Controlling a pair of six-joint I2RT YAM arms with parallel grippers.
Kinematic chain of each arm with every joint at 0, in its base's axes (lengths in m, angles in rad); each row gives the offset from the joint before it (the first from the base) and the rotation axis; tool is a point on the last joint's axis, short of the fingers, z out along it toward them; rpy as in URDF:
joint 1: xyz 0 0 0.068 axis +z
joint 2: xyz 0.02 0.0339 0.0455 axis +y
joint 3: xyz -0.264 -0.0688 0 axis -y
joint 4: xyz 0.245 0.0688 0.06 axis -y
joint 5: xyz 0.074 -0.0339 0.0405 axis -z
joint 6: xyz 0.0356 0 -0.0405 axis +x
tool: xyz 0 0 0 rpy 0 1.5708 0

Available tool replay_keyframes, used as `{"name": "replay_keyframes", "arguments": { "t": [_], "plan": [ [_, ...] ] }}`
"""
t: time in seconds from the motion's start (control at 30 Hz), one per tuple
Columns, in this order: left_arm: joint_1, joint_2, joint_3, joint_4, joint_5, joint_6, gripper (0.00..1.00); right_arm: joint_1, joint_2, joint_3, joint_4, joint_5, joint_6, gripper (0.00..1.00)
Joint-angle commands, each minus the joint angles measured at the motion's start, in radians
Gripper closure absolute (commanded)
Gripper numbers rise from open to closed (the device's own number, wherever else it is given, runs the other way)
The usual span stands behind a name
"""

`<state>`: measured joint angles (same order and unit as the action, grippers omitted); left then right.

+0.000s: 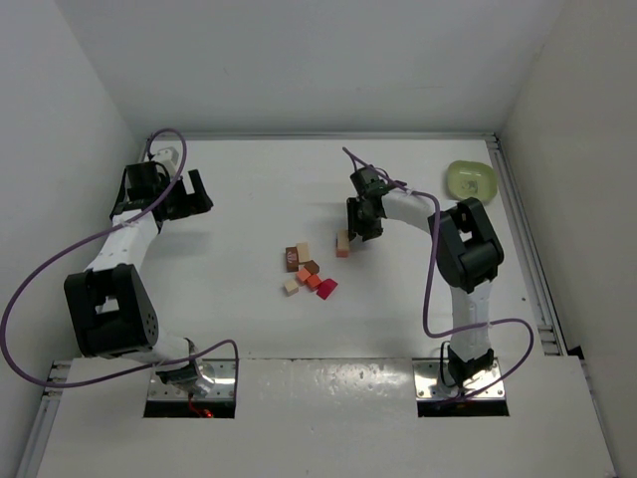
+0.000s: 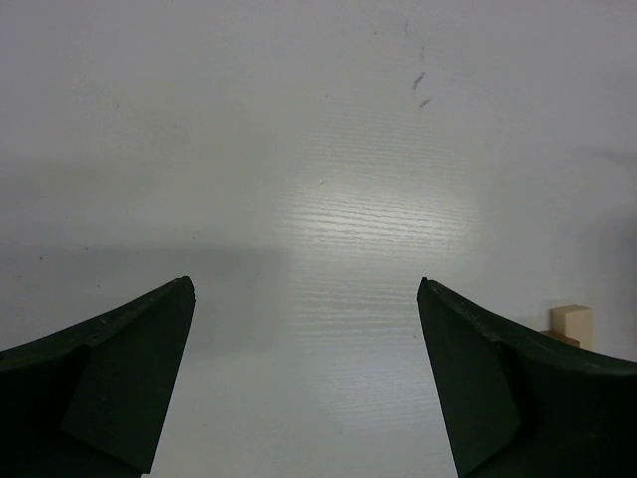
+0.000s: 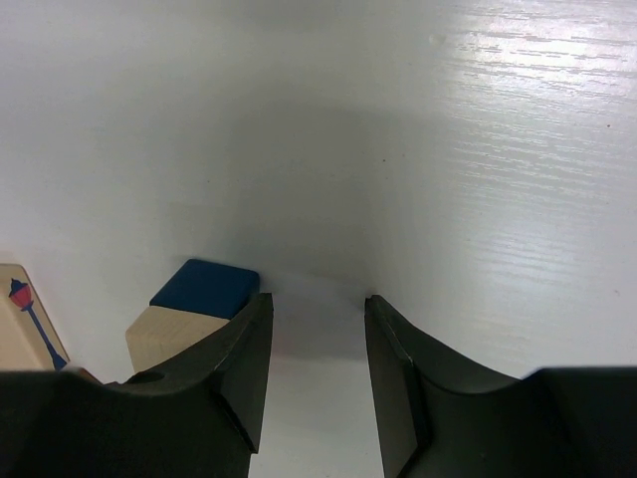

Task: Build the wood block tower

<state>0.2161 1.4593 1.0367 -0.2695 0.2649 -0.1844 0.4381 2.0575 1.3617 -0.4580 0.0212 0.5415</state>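
While the right hand hangs narrowly parted and empty, the tower stands just beside it.

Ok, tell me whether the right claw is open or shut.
Open. In the right wrist view the right claw has a gap between its fingers, bare table showing through, nothing gripped.

We are keeping left arm folded, elbow near own base, left gripper reaching far left, fingers spreading wide. We are extending right arm forward, right gripper pointing down, fingers sitting narrowly parted, gripping nothing.
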Motion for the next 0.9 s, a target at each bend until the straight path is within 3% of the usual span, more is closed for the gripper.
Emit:
{"name": "replay_keyframes", "arguments": {
  "t": [0.0, 0.5, 0.63, 0.87],
  "plan": [
    [-0.009, 0.007, 0.014, 0.029, 0.011, 0.002, 0.00, -0.001, 0.010, 0.016, -0.005, -0.006, -0.005, 0.57],
    [-0.009, 0.007, 0.014, 0.029, 0.011, 0.002, 0.00, -0.012, -0.010, -0.018, -0.011, -0.001, -0.003, 0.56],
    [-0.009, 0.007, 0.014, 0.029, 0.011, 0.002, 0.00, -0.024, -0.036, -0.061, -0.008, 0.005, -0.006, 0.65],
    [-0.009, 0.007, 0.005, 0.029, 0.011, 0.002, 0.00, -0.024, -0.072, -0.107, 0.002, -0.010, -0.020, 0.66]
  ]
}}
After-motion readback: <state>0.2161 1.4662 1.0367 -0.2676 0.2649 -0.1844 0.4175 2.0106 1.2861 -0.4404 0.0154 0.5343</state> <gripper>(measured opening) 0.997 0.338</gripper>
